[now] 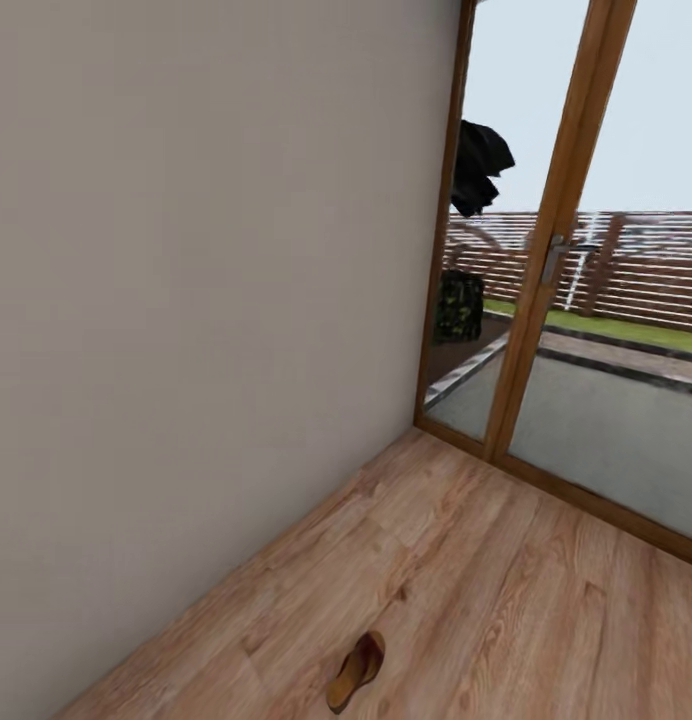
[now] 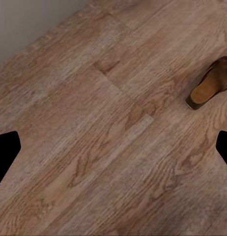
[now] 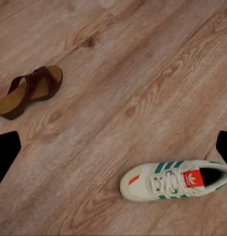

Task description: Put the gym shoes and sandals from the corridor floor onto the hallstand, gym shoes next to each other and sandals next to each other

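Head view: plain grey wall on the left, wood-framed glass door ahead with a metal handle, fenced yard behind the glass. One sandal lies on the corridor floor, low in the view, near the wall, well short of the door.

Left wrist view: left claw with dark fingertips at both edges, spread wide, released, nothing between them. A sandal lies flat on the planks, off to one side, well apart from the fingers.

Right wrist view: right claw also released, fingertips far apart over bare floor. A sandal and a gym shoe both sit on the floor, well apart from each other, neither touching the claw.
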{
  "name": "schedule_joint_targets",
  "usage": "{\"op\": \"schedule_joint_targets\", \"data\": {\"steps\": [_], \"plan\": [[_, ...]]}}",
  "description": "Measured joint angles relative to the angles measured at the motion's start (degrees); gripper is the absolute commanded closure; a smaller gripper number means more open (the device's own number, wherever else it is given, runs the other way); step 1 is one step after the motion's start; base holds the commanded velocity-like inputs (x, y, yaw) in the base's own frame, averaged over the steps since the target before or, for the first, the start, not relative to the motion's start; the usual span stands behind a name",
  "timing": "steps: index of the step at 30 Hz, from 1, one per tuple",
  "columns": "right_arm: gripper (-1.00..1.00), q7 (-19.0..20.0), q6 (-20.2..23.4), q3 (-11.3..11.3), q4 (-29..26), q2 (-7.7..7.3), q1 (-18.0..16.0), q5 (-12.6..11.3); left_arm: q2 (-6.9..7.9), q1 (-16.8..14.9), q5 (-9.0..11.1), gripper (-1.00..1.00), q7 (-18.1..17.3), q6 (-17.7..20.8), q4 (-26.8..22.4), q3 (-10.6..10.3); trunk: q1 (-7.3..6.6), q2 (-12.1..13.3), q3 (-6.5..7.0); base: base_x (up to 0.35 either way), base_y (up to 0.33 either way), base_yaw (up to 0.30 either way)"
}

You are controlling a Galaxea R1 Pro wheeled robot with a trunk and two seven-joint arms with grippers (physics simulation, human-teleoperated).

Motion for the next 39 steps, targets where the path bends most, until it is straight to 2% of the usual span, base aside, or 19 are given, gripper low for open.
{"op": "schedule_joint_targets", "data": {"steps": [10,19,26,39], "plan": [[-1.0,0.0,0.0,0.0,0.0,-0.02,0.0,0.0,0.0,0.0,0.0,-1.0,0.0,0.0,0.0,0.0,0.01,0.0,0.0,0.297,0.0,0.0],[-1.0,0.0,0.0,0.0,0.0,-0.04,0.0,0.0,0.0,0.0,0.0,-1.0,0.0,-0.1,0.0,0.0,0.03,0.0,0.0,0.039,0.0,-0.019],[-1.0,-0.1,0.0,0.0,0.0,-0.05,0.0,0.0,0.0,0.0,0.0,-1.0,0.0,0.0,0.0,0.0,0.03,0.0,0.0,0.012,0.009,-0.202],[-1.0,-0.1,0.0,0.0,0.0,0.0,0.0,0.0,0.0,0.0,0.0,-1.0,0.0,0.0,0.0,0.0,0.02,0.0,0.0,0.123,0.192,-0.056]]}}
